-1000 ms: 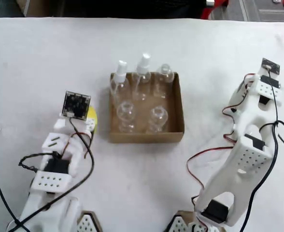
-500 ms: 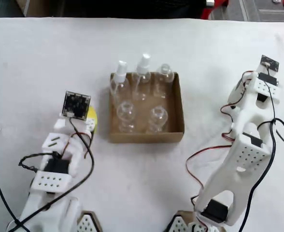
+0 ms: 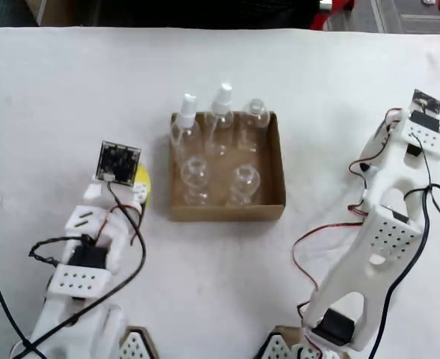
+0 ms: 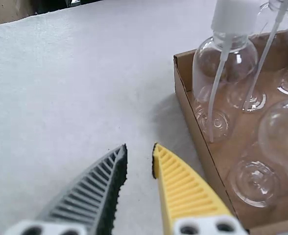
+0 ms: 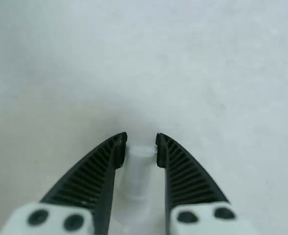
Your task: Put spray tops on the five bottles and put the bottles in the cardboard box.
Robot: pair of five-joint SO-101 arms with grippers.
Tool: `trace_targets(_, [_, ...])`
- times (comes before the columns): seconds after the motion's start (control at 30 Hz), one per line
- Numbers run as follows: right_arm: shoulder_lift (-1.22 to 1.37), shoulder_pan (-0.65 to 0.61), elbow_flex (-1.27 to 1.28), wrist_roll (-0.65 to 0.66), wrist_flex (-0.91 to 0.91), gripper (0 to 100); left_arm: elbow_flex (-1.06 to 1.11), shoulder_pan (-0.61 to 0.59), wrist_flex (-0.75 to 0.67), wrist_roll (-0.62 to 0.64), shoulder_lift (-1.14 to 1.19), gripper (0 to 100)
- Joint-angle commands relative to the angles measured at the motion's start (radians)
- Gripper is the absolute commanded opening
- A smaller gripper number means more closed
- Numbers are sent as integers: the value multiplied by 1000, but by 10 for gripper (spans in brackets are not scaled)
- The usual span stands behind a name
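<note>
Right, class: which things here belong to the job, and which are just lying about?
Job: cardboard box; two topped bottles; three open bottles; spray top in the right pincer; left pincer.
Lying about: white table; red object beyond its far edge.

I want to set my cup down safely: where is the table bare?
Bare table lies beyond the cardboard box toward the far edge, and between the box and the right arm. Crowded: the box of bottles, with the left gripper close beside it.
</note>
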Motion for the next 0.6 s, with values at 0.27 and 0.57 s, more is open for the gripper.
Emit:
trace_targets(0.27, [-321, -38, -351, 11, 225, 16, -9, 12, -21, -9, -8, 90])
trace_targets(0.57, [-499, -130, -371, 6, 326, 16, -9, 10, -21, -9, -8, 90])
